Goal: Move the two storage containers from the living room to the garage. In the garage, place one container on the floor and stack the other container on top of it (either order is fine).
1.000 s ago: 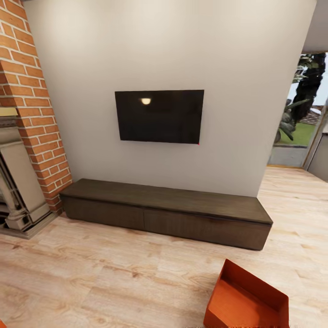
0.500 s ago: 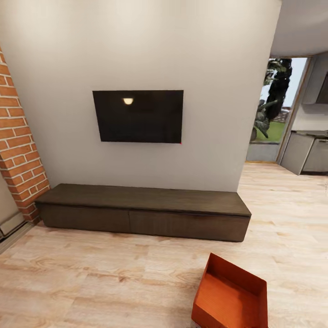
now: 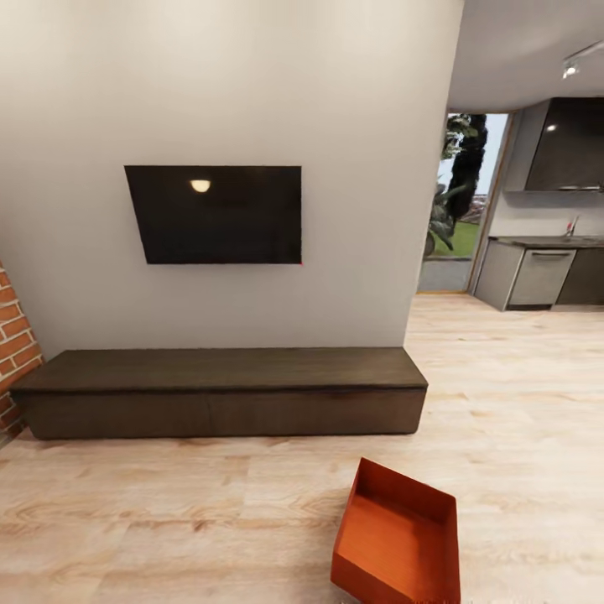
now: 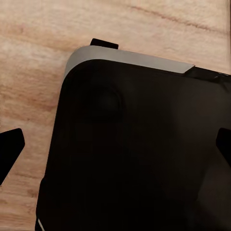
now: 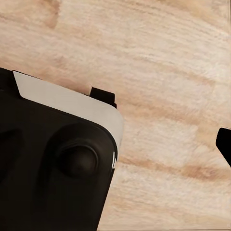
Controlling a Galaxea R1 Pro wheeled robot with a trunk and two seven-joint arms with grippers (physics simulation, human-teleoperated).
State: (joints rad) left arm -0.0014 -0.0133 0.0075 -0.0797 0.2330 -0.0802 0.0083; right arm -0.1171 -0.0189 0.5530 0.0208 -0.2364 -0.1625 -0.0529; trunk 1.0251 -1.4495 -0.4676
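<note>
One orange-red storage container (image 3: 394, 541) lies on the living room's light wood-plank floor (image 3: 503, 403), open side up, low and right of centre in the head view, in front of the right end of the long dark-wood bench (image 3: 218, 369). The other container is out of view. In the left wrist view my left gripper (image 4: 115, 147) hangs open over my dark base, its fingertips (image 4: 10, 148) far apart with nothing between them. In the right wrist view my right gripper (image 5: 118, 144) is also open and empty, one fingertip (image 5: 225, 143) over the planks.
A black television (image 3: 214, 214) hangs on the white wall above the bench. A brick pillar (image 3: 13, 335) stands at the far left. Right of the wall the plank floor runs on to a glass door (image 3: 453, 218) and grey kitchen cabinets (image 3: 537, 277).
The camera has turned right, so the whole picture slid left: fireplace and most of the brick are gone, and the kitchen has come into view. The container still lies on the floor.
</note>
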